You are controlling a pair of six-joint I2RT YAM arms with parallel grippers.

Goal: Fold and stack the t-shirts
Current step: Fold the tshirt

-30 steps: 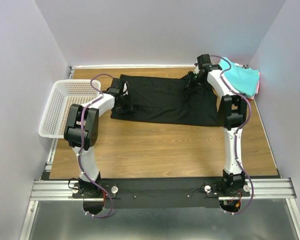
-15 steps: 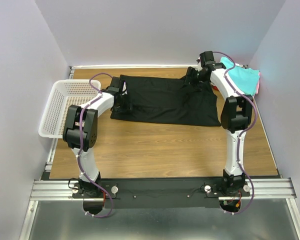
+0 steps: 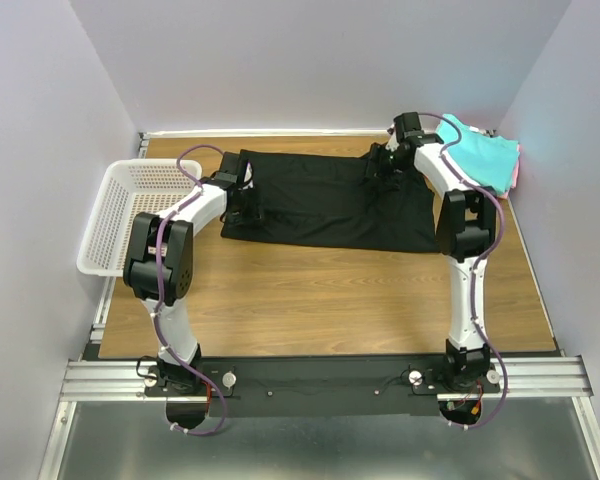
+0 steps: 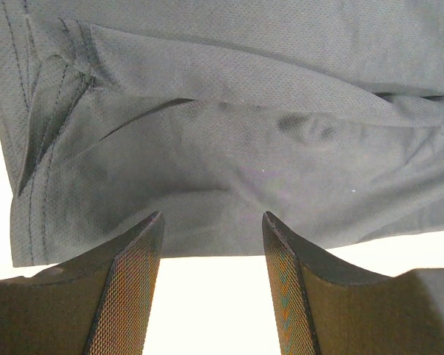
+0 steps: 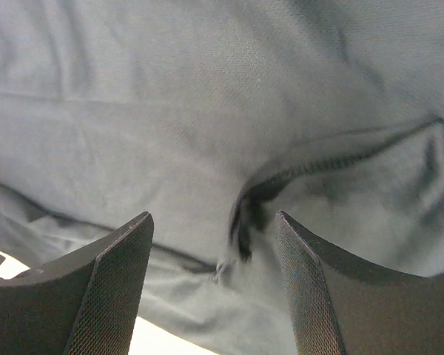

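Big black cloth t-shirt is spread out flat across the far half of the wooden desk, a bit wrinkled. The left fingers are down at its left edge and spread apart. The hem lies just past the tips and bright desk shows in the gap between them. The right fingers are over the shirt's far right part, also spread wide, right above a puckered seam fold in the fabric. A folded teal tee sits at the far right corner with a pink cloth edge peeking out under it. A white plastic lattice basket sits at the desk's left edge, partly overhanging.
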